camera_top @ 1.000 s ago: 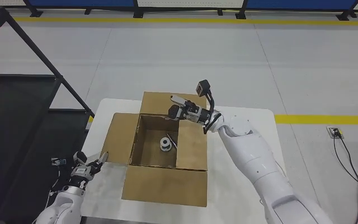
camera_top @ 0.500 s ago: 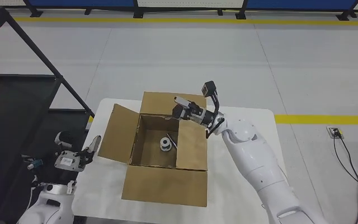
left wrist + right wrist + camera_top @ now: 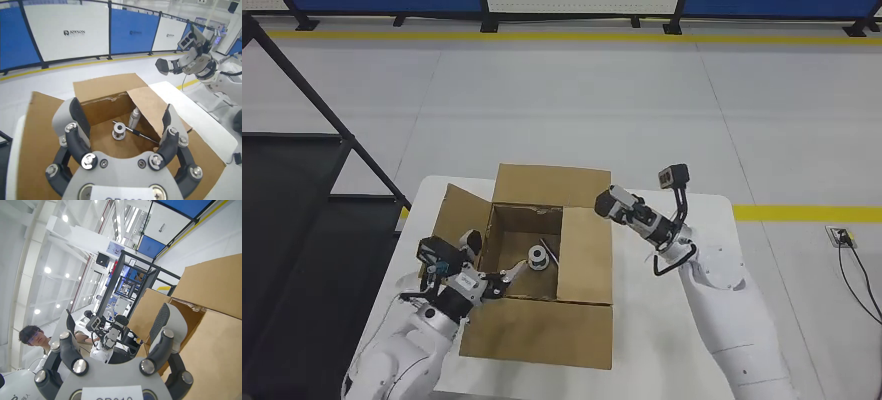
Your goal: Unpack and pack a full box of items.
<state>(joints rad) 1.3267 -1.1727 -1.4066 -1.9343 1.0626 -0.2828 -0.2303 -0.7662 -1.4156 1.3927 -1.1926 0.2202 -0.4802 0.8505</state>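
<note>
Unpacking looks barely begun: spool (image 3: 118,131), bottle (image 3: 134,117), rod (image 3: 141,134) inside open box (image 3: 537,335); left gripper (image 3: 494,265) at seven o'clock, right gripper (image 3: 612,200) at two, both agape, empty.

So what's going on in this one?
A two-armed robot is working at an open brown cardboard box on a white table. The left pincer, open and empty, is at the box's near rim, pointed inside. On the box floor lie a small silver metal spool and a thin metal rod with a black grip. A small pale bottle stands upright beside them. The right pincer, also open and empty, is by the box's far right corner. No item is gripped.
</note>
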